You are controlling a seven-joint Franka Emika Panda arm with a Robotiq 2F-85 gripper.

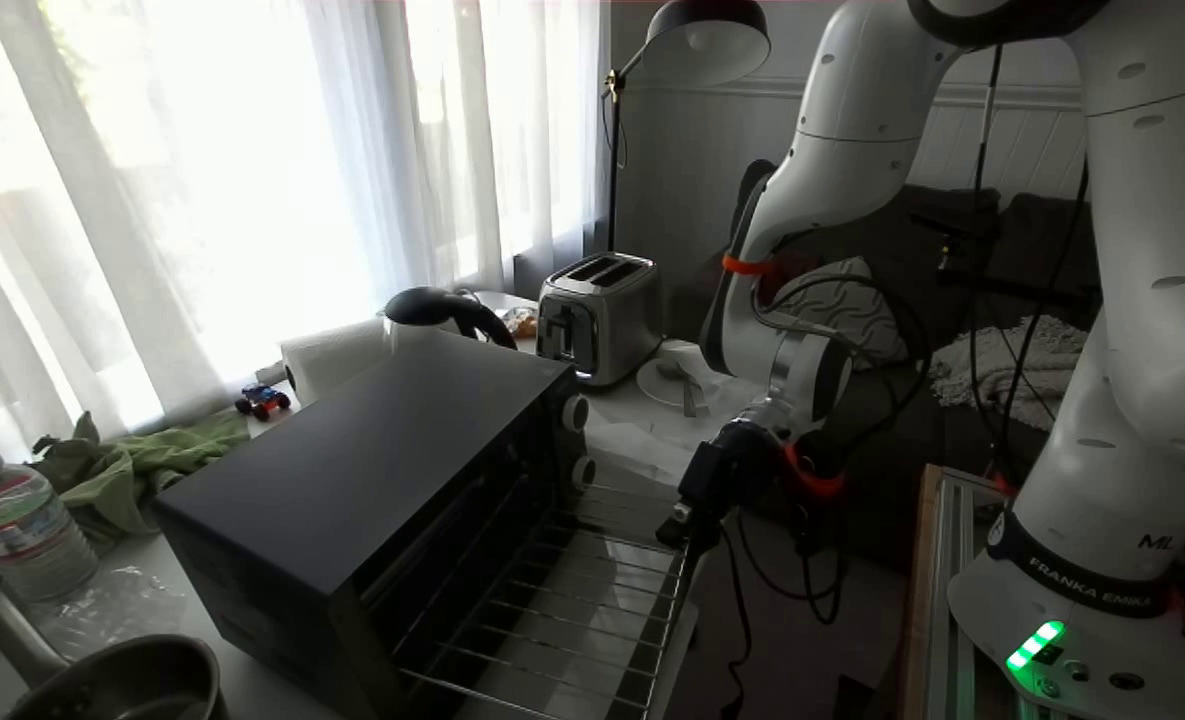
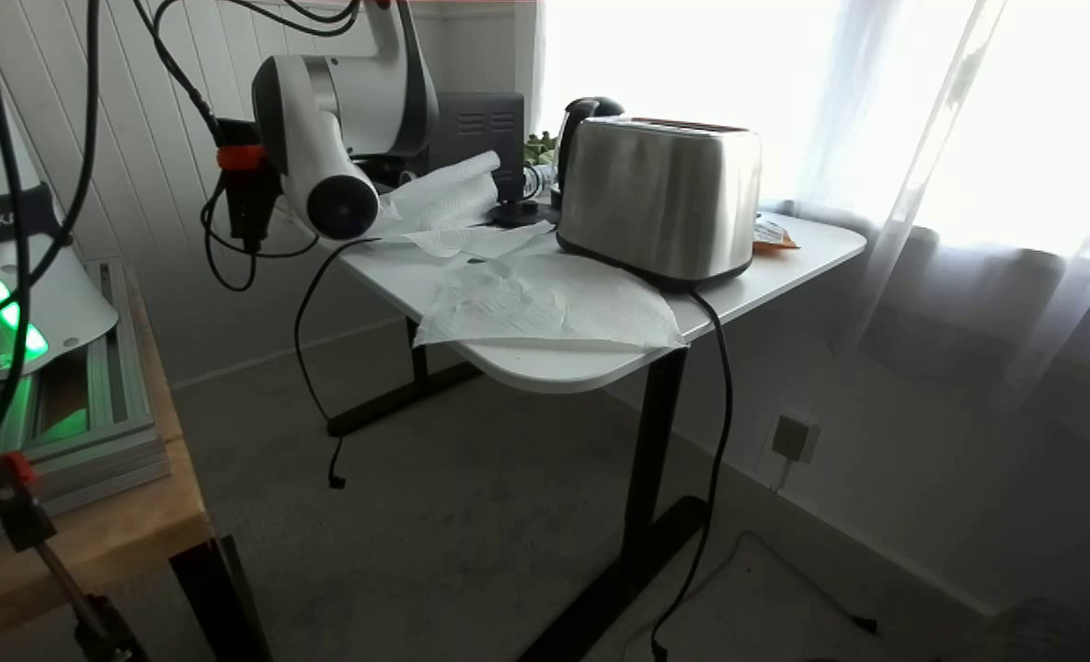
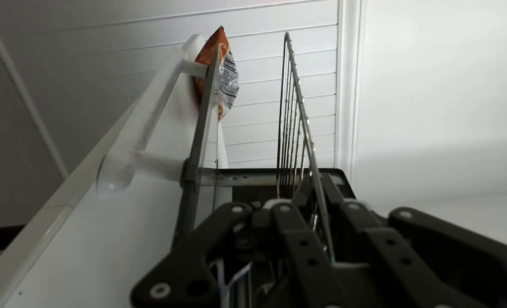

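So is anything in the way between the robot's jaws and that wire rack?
No, nothing visible is. In the wrist view, the wire rack has its edge right between the jaws, which look closed on it. The oven's door handle sits apart, toward that picture's left, not between them.

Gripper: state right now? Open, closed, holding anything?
Gripper: closed, holding the wire rack by its outer bar.
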